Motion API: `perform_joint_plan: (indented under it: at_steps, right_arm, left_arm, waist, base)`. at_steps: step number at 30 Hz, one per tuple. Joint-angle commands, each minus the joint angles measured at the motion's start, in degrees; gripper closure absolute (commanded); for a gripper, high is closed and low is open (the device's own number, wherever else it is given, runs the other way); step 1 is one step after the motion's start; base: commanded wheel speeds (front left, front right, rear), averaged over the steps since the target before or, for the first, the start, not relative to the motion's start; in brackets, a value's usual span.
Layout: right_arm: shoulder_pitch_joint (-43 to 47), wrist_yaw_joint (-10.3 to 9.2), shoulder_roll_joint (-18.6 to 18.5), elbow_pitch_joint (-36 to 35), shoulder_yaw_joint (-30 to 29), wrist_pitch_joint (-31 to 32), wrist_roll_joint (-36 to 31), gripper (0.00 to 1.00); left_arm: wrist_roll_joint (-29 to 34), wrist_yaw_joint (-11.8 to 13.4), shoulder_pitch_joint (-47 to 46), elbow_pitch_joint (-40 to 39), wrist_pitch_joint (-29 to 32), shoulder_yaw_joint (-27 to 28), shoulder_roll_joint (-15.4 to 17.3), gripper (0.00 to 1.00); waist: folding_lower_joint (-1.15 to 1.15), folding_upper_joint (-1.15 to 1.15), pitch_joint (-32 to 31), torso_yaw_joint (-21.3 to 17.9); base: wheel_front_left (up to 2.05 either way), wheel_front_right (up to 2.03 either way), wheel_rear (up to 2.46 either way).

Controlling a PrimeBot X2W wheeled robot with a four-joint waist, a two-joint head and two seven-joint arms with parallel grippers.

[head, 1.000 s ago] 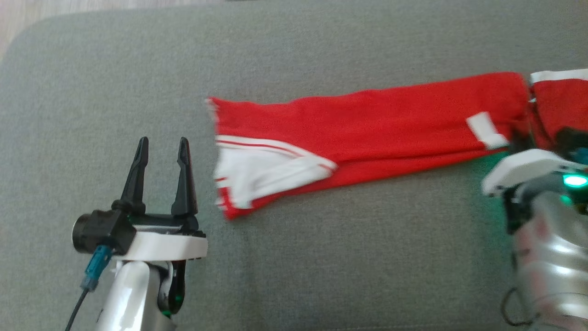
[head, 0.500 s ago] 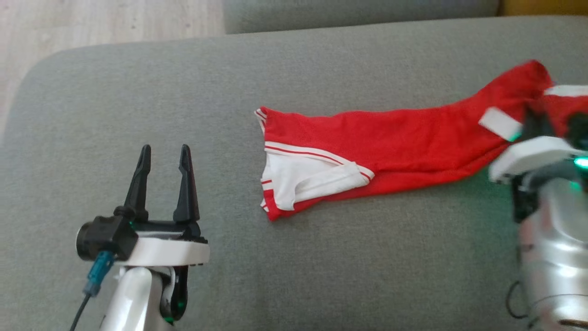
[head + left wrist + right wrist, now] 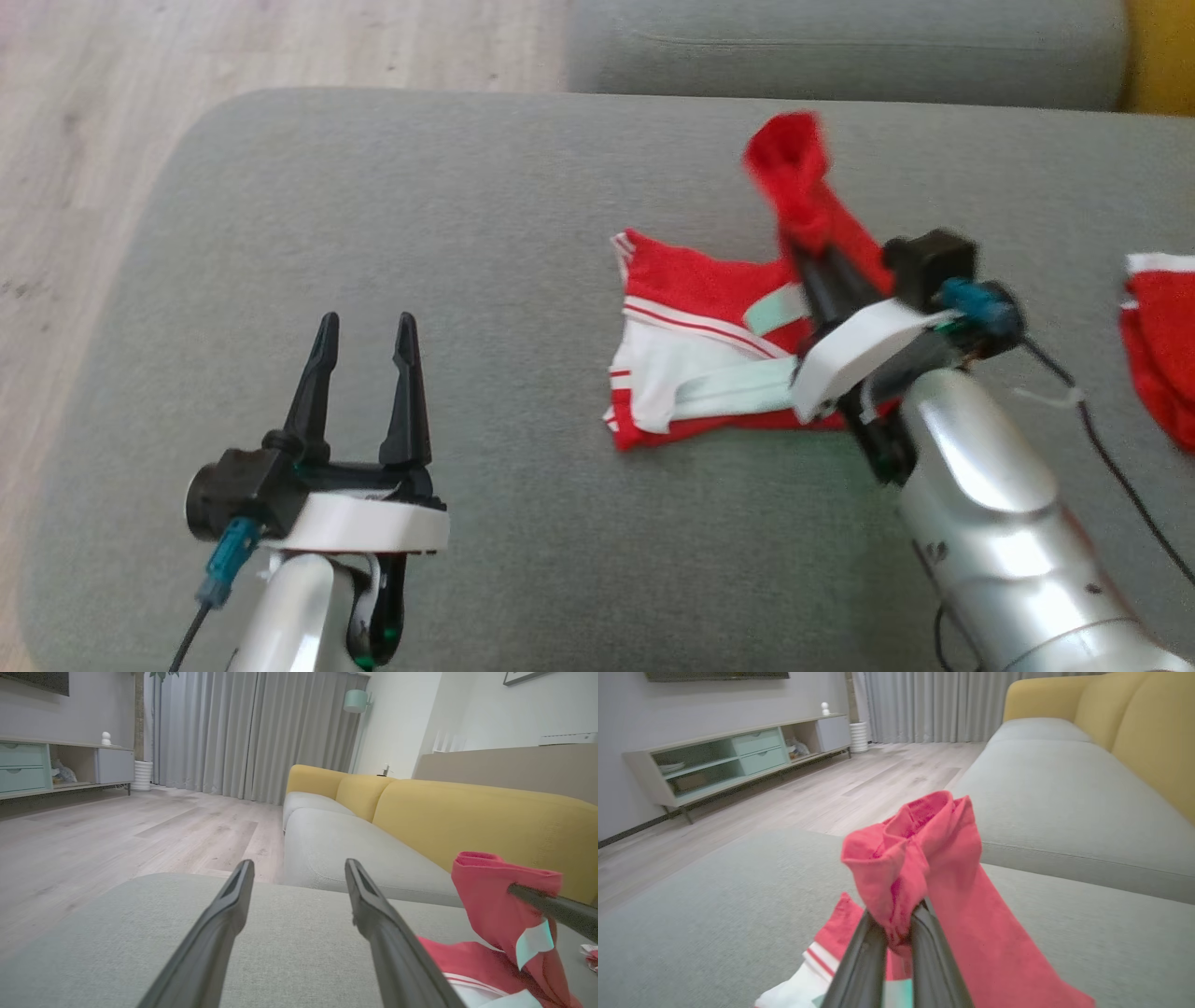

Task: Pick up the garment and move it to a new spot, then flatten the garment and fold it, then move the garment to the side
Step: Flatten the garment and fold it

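Nearest, over the near left part of the grey cushion [image 3: 420,187], hangs the left gripper [image 3: 366,322], its two dark fingers spread wide with nothing between them. Over the cushion's near right part the right arm reaches in, and the right gripper [image 3: 896,924] has its two fingers pinched tight on one bunched end of the garment [image 3: 709,280].

There is one red garment with white trim and thin red stripes. Its striped end lies flat on the cushion's middle, while the pinched end is lifted clear of the cushion, the cloth standing up in a crumpled knot above the fingertips. One pale label shows on the red cloth beside the fingers.

A second red piece with a white edge [image 3: 1158,345] lies on the cushion's right edge, well apart from the garment.

Beyond the cushion's far edge stands one more grey seat [image 3: 840,47], backed by three yellow back cushions [image 3: 467,821]. Left of the cushion runs pale wooden floor [image 3: 93,140]. Farther off stand one low cabinet [image 3: 714,760] with two pale green drawers, and grey curtains [image 3: 233,732].
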Motion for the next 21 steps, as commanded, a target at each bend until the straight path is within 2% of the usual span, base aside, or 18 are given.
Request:
perform_joint_plan:
  at_steps: [1, 5, 13, 14, 15, 18, 21]
  right_arm:
    - [-0.6, -0.05, 0.7, -2.3, 3.0, 0.4, 1.4, 1.00]
    - [0.0, -0.05, 0.7, -1.8, 7.8, 1.7, 3.6, 1.00]
    - [0.8, -0.05, 0.7, 2.3, 12.2, 2.6, 3.5, 1.00]
    - [1.0, -0.05, 0.7, 2.5, 12.9, 2.7, 3.2, 0.66]
    - [1.3, -0.05, 0.7, 2.5, 13.6, 2.7, 3.0, 0.00]
    - [2.5, -0.05, 0.7, 0.5, 17.9, 2.6, 4.3, 0.00]
    - [2.6, -0.05, 0.7, -1.1, 19.2, 1.2, 5.7, 0.00]
  left_arm:
    - [0.3, 0.2, -2.4, -1.5, -0.5, 1.6, 0.2, 0.00]
    - [0.0, 0.5, -2.8, -1.7, -0.5, 1.8, 0.2, 0.00]
    - [0.2, 0.2, -2.8, -1.4, -0.5, 1.7, 0.2, 0.00]
    - [0.2, 0.2, -2.8, -1.3, -0.5, 1.7, 0.2, 0.00]
    - [0.2, 0.2, -2.8, -1.3, -0.5, 1.7, 0.2, 0.00]
    - [0.2, 0.0, -2.7, -1.0, -0.5, 1.8, 0.2, 0.00]
    - [0.7, -1.0, -2.7, -0.3, -0.5, 1.4, 0.2, 0.00]
  waist:
    - [0.01, 0.00, 0.1, 1.8]
    - [0.01, 0.00, 0.5, 3.9]
    - [0.01, 0.00, 1.3, 6.3]
    - [0.01, 0.00, 1.4, 6.3]
    - [0.01, 0.00, 1.4, 6.2]
    - [0.01, 0.00, 1.2, 5.5]
    - [0.01, 0.00, 0.8, 4.3]
  base:
    - [0.00, 0.00, 0.00]
    - [0.00, 0.00, 0.00]
    - [0.00, 0.00, 0.00]
    - [0.00, 0.00, 0.00]
    - [0.00, 0.00, 0.00]
    - [0.00, 0.00, 0.00]
    - [0.00, 0.00, 0.00]
